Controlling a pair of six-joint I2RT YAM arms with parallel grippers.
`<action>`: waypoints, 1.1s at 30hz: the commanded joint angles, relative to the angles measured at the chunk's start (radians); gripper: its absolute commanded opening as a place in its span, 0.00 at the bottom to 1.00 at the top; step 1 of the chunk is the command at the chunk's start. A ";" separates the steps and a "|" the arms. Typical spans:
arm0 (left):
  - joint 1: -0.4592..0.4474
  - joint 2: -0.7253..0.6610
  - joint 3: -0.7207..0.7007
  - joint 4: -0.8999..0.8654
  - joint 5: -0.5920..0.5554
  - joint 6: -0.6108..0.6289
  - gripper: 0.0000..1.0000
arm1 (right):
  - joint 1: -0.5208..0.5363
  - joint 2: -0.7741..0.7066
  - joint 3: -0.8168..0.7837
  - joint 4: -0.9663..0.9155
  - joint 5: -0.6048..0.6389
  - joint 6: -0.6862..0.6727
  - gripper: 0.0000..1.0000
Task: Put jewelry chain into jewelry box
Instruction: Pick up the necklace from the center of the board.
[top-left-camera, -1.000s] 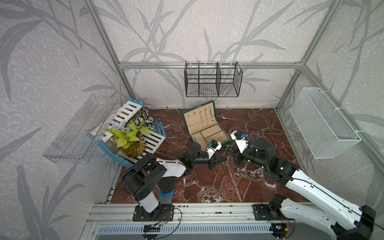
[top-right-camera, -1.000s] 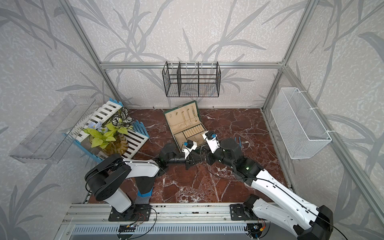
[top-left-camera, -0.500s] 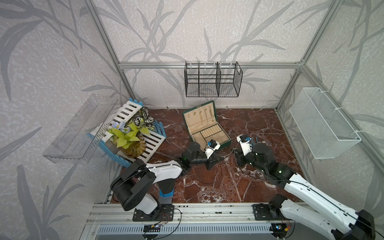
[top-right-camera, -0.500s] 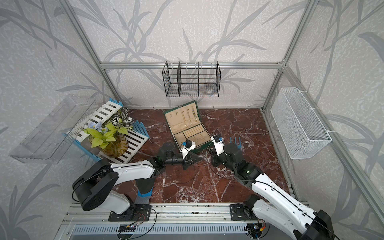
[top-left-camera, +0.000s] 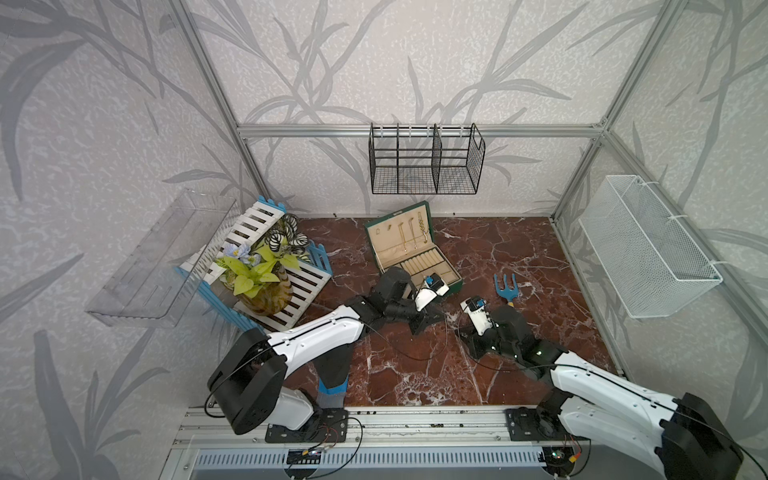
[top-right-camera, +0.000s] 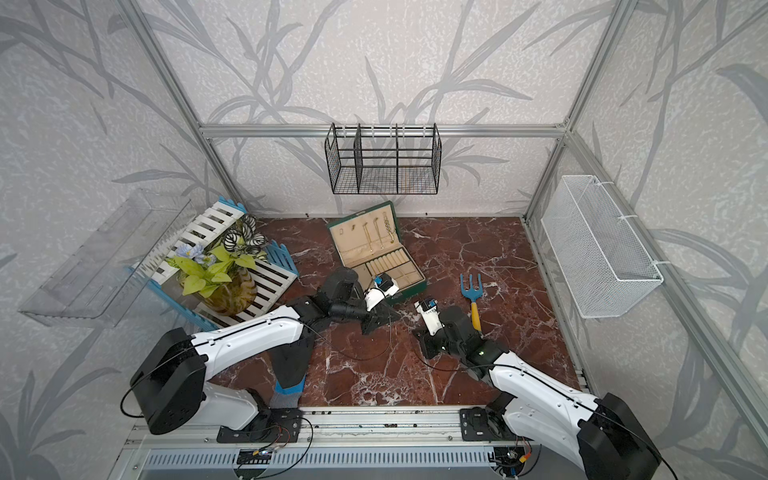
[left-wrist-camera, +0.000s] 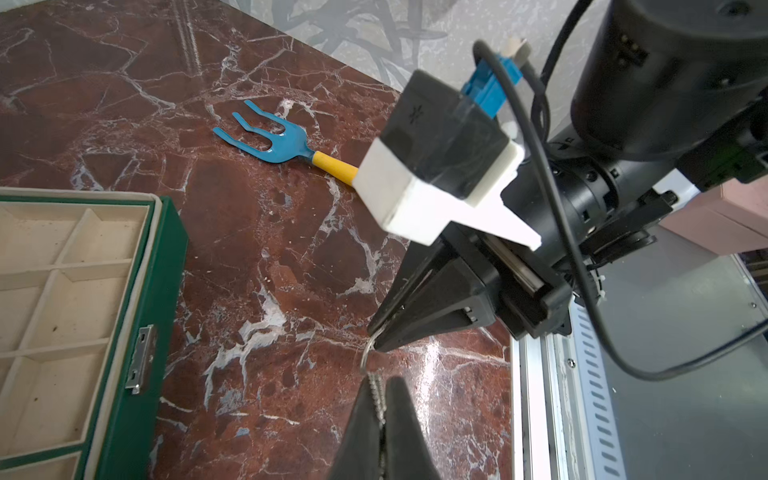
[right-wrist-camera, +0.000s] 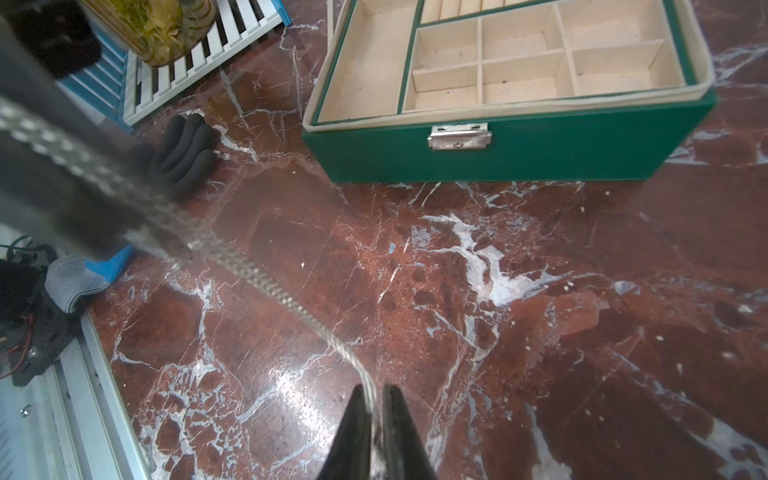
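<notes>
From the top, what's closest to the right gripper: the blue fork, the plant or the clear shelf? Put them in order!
Nearest the right gripper first:
1. fork, close on the right.
2. plant, over on the left.
3. clear shelf, left wall.

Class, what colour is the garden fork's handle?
Yellow; the fork handle shows best in the left wrist view.

The jewelry box (right-wrist-camera: 582, 153) is green, the tabletop (right-wrist-camera: 498, 332) white-veined red-brown.
</notes>
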 joint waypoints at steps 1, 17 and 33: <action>-0.004 -0.023 0.054 -0.135 0.032 0.060 0.00 | -0.002 -0.009 -0.008 0.079 -0.041 0.007 0.24; -0.009 -0.053 0.151 -0.192 0.097 0.052 0.00 | 0.001 -0.075 -0.049 0.366 -0.080 0.013 0.50; -0.055 -0.047 0.166 -0.091 0.142 -0.018 0.00 | 0.020 -0.080 -0.053 0.501 0.000 -0.008 0.38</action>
